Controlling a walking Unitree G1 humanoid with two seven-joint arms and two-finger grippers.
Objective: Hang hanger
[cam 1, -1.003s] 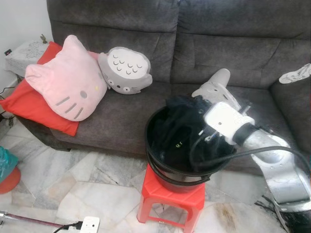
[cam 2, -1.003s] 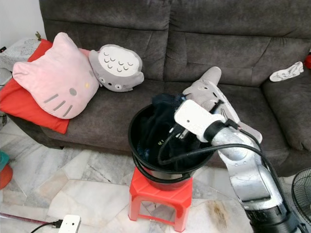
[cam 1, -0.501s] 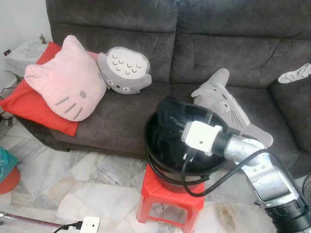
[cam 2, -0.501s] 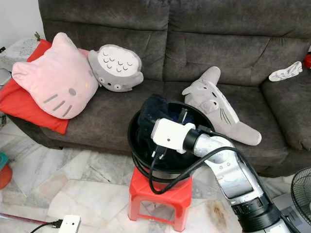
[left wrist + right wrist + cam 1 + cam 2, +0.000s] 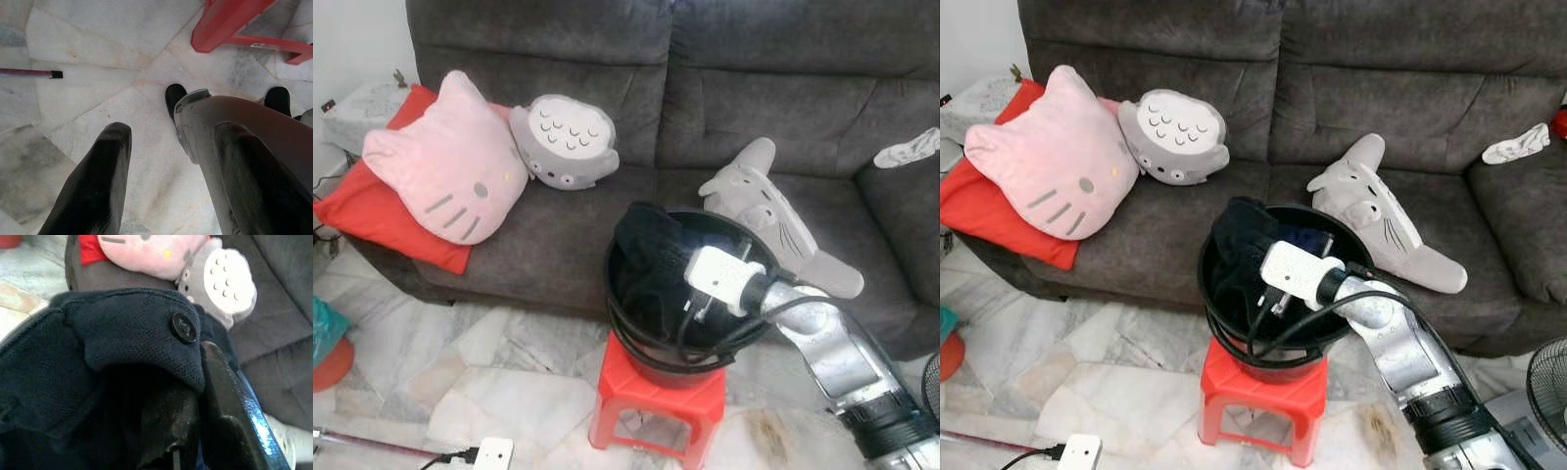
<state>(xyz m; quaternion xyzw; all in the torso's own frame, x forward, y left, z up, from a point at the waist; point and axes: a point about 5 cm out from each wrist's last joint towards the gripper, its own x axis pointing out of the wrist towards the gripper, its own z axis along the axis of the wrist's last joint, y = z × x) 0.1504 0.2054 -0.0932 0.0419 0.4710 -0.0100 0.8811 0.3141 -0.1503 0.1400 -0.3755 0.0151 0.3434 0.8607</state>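
The right gripper (image 5: 190,431) is lowered inside a round black bucket (image 5: 1224,338), its two long black fingers (image 5: 230,411) pressed together with dark fabric caught between them. That fabric is a navy garment (image 5: 98,352) of fine knitted weave, with a folded edge and one round dark button (image 5: 184,327) just beside the fingertips. The garment is heaped in the bucket and rises over the rim on the side away from the gripper's wrist (image 5: 1298,271), a white box-shaped housing from which black cables loop down over the near rim. No hanger can be made out among the cloth.

The bucket stands on a square red plastic stool (image 5: 1258,401), which rests on a glossy veined marble floor (image 5: 509,372).

Beyond the gripper runs a grey sofa (image 5: 1332,59) of coarse upholstery. On its seat lie a long grey plush toy (image 5: 1376,211), a round grey plush cushion (image 5: 1175,137), a pink cat-faced cushion (image 5: 1048,162) and a flat red cushion (image 5: 367,211).

The left gripper (image 5: 161,171) hangs over the floor, fingers apart and holding nothing, near a leg of the stool.
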